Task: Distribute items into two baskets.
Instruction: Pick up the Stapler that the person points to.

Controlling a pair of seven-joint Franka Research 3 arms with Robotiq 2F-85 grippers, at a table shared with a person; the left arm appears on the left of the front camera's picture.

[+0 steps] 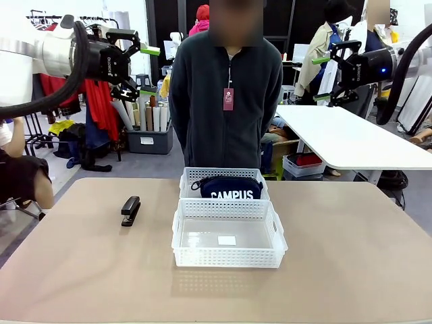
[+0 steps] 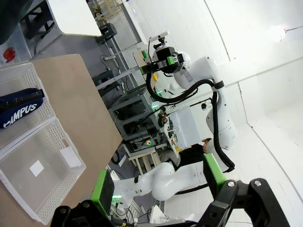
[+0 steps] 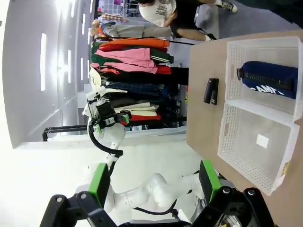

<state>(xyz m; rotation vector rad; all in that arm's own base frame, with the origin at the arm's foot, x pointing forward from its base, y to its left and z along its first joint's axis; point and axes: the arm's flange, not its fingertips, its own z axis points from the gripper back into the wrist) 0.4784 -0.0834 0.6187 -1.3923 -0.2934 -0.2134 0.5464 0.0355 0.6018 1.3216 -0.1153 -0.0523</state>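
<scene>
A rectangular translucent-white plastic near basket (image 1: 228, 260) with lattice walls is set mid-surface (image 1: 351, 256), touched at twelve o'clock by the matching far basket (image 1: 192, 177). The soft navy pouch (image 1: 231, 189), lettered "CAMPUS", is held in the far basket. The slim black stapler (image 1: 130, 210) is laid flat at about nine o'clock, apart from both. The left end effector (image 1: 148, 71) and right end effector (image 1: 322, 79) are raised high, spread wide, with nothing gripped.
</scene>
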